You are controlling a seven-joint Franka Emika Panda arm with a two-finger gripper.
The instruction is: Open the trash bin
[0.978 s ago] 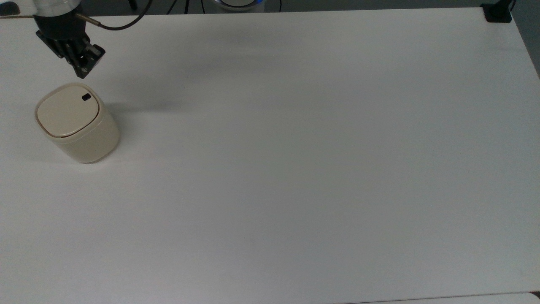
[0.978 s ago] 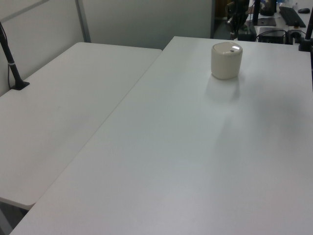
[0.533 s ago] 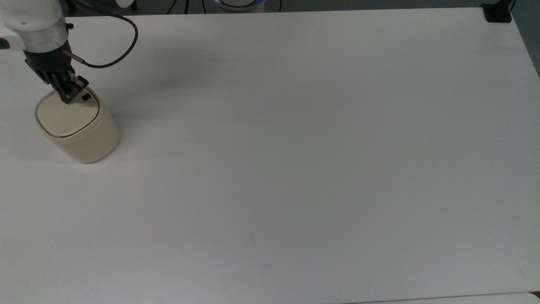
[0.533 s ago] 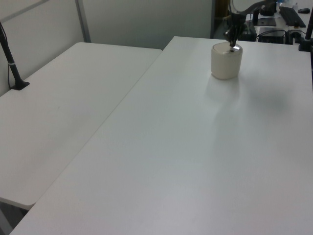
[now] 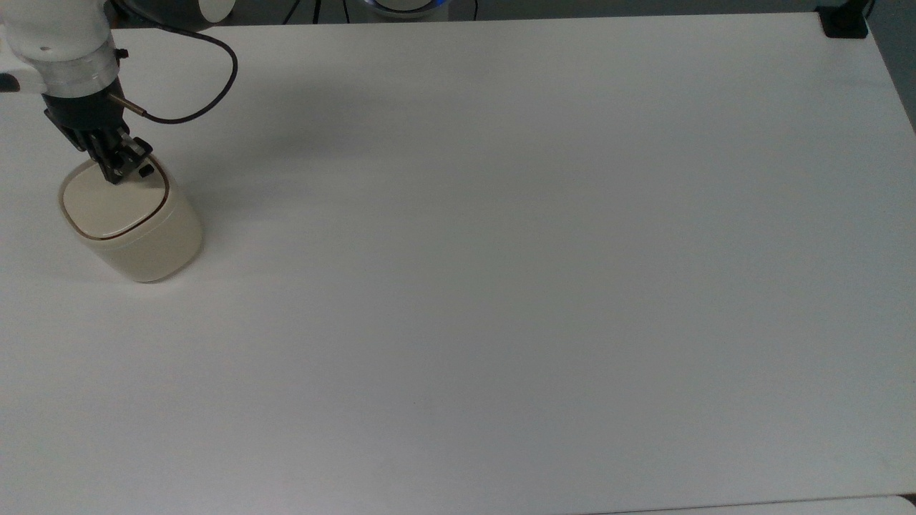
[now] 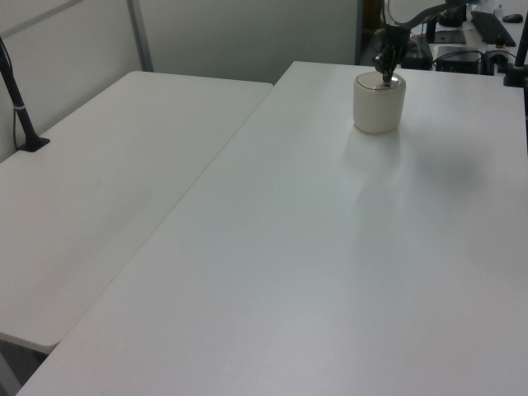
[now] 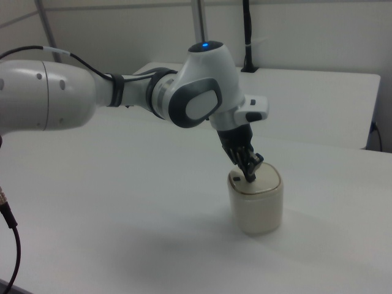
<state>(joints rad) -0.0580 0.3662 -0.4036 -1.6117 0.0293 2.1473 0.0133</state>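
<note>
black pincer (image 5: 118,172), fingers pinched together with nothing between them, tip on the lid just beside the small black button (image 5: 146,172). if it presses off-target it'll likely just shove the cream trash bin (image 5: 132,225), lid shut, near the worktop (image 5: 501,250) corner.

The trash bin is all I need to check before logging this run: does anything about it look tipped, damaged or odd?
Nothing stands out. The trash bin stands upright on the white table, its lid flat and shut, no damage visible. The pincer is down at the lid's corner beside the small black button.
</note>
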